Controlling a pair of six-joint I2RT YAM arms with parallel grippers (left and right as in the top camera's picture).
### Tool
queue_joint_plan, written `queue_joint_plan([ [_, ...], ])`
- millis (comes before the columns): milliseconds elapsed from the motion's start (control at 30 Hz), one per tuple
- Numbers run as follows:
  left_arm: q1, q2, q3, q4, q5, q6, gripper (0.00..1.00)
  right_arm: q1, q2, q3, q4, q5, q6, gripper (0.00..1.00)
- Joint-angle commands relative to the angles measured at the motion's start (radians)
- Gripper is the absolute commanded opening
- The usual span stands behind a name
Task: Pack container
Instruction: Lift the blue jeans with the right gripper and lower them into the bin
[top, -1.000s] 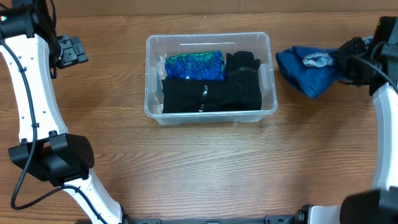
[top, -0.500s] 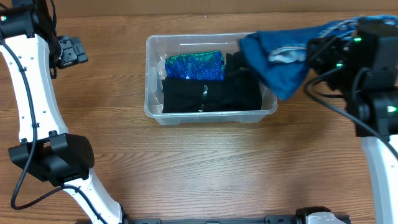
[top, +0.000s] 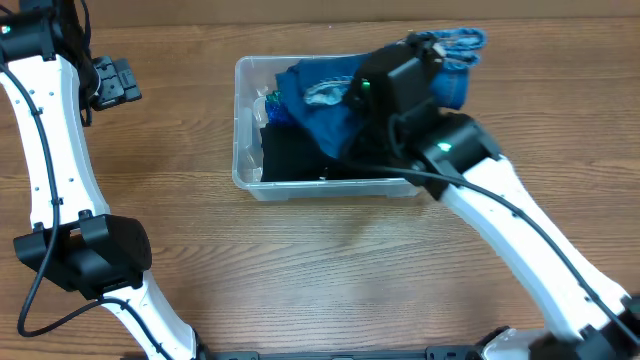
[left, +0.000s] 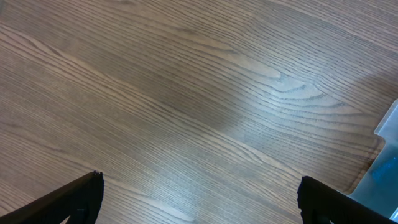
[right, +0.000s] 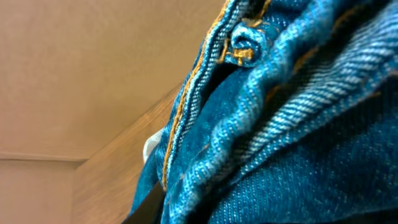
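Denim (top: 318, 112) over container (top: 243, 120).
Right gripper (top: 352, 98) pinched denim at container's 1 o'clock; left gripper (left: 200, 202) spread over worktop (left: 186, 93).

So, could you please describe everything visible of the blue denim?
The denim is blue twill with orange stitching and a pale inner patch. Crumpled and bunched, it hangs at the end of the right arm over the right part of the container, hiding part of the dark clothes inside.

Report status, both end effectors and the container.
Left end effector open over table. Right end effector holding denim garment over container. Black clothes inside; no obstruction.
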Motion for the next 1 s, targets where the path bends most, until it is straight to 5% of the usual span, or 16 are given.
queue_joint_plan([
  [0,-0.001,-0.004,-0.002,0.001,0.0,0.014,1.0,0.018,0.013,0.068,0.1,0.086,-0.001,0.04],
  [967,-0.002,-0.004,-0.002,0.002,0.0,0.014,1.0,0.068,0.138,0.068,0.312,0.071,-0.039,0.04],
])
